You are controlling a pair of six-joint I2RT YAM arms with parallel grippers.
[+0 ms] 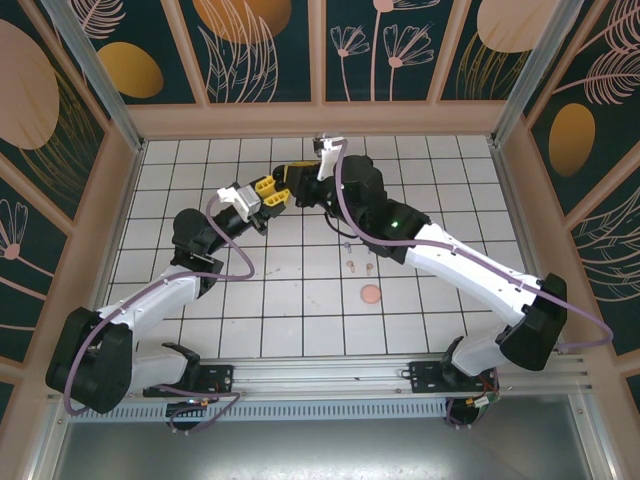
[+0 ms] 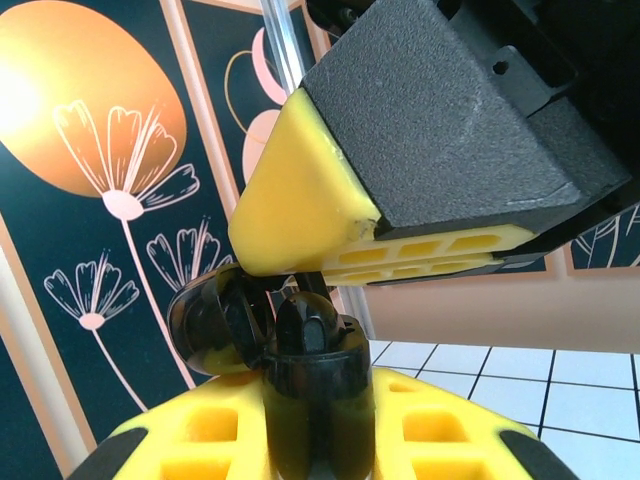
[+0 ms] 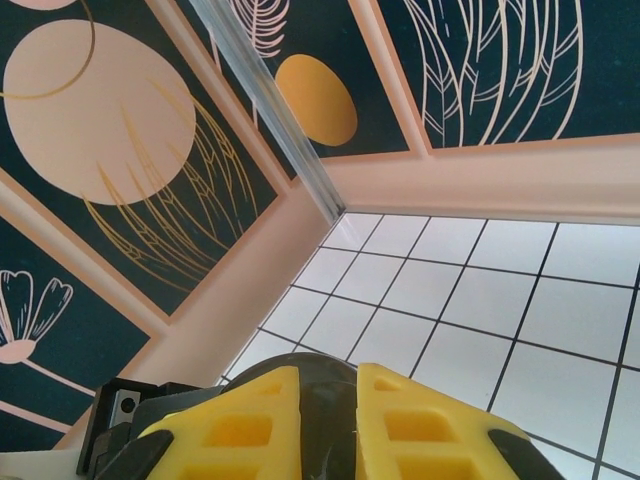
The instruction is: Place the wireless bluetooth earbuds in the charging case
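Left fingers (image 2: 200, 432) pinching open black charging case (image 2: 312, 370); right fingers (image 3: 250, 425) nearly pressed together above it; uninserted earbuds (image 1: 351, 265) at table (image 1: 200, 310) centre.

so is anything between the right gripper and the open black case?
Yes, a small black earbud. In the left wrist view the right gripper hangs directly over the black case, held by the left gripper, with its lid swung aside.
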